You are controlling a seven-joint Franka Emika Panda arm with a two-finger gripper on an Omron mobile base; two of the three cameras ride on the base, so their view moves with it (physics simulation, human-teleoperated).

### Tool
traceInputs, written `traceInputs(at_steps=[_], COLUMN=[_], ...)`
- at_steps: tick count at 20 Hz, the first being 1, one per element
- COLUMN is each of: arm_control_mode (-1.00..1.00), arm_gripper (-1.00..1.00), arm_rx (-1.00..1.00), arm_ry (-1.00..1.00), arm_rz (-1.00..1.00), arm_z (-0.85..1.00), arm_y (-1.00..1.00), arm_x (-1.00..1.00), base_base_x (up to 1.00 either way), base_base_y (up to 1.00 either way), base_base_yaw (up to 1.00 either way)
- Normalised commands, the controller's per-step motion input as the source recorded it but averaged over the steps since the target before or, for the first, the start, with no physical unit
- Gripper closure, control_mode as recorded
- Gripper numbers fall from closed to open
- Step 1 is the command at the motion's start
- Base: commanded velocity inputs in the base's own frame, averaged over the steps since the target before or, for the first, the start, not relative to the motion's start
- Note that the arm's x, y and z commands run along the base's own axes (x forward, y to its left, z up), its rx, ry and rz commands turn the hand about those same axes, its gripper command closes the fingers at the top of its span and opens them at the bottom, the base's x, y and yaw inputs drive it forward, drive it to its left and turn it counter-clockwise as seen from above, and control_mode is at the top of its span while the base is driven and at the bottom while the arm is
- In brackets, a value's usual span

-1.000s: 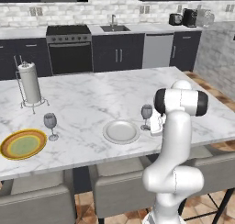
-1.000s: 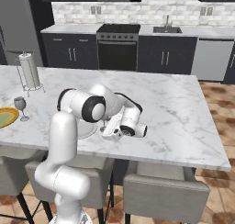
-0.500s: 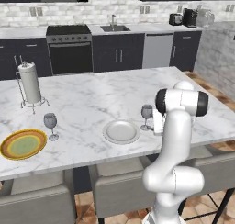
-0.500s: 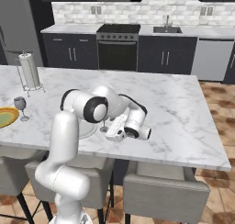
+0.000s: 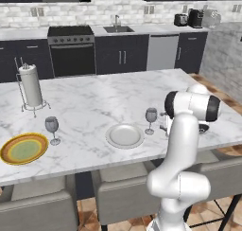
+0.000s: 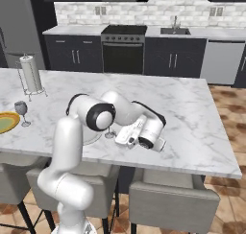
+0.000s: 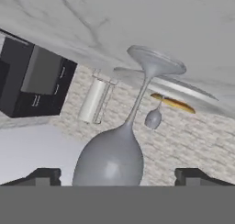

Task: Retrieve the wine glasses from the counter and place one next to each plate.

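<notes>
Wine glass stands upright just beside the white plate, near the bench front edge; the other glass stands by the yellow plate. The pincer is released, fingers spread either side of the bowl. Placement looks done; next, back straight away without knocking the stem.

Two wine glasses – two plates – one paper-towel roll.

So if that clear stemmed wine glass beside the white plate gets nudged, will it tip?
Probably yes. The clear stemmed wine glass carries its rounded bowl high on a thin stem over a small round foot, so it looks top-heavy. The smooth marble island top may let it slide, and the stem seems fragile.
</notes>
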Motion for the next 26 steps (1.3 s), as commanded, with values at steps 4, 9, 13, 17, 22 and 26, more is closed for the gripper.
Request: traceInputs(at_steps=[4, 9, 13, 17, 22, 26], arm_control_mode=[-1.00, -1.00, -1.00, -1.00, -1.00, -1.00], arm_gripper=[-1.00, -1.00, -1.00, -1.00, -1.00, -1.00], arm_rx=[0.22, 0.26, 0.24, 0.22, 0.17, 0.09], arm_ry=[-0.39, -0.25, -0.28, -0.27, -0.33, -0.34], arm_rz=[0.00, 0.01, 0.05, 0.06, 0.08, 0.06], arm_z=[1.00, 1.00, 1.00, 1.00, 1.00, 1.00], arm_y=[0.00, 0.00, 0.05, 0.01, 0.00, 0.03], arm_x=[-0.39, -0.49, -0.70, -0.57, -0.60, -0.72], base_base_x=[0.00, 0.00, 0.00, 0.00, 0.00, 0.00], base_base_y=[0.00, 0.00, 0.00, 0.00, 0.00, 0.00], base_base_yaw=[0.00, 0.00, 0.00, 0.00, 0.00, 0.00])
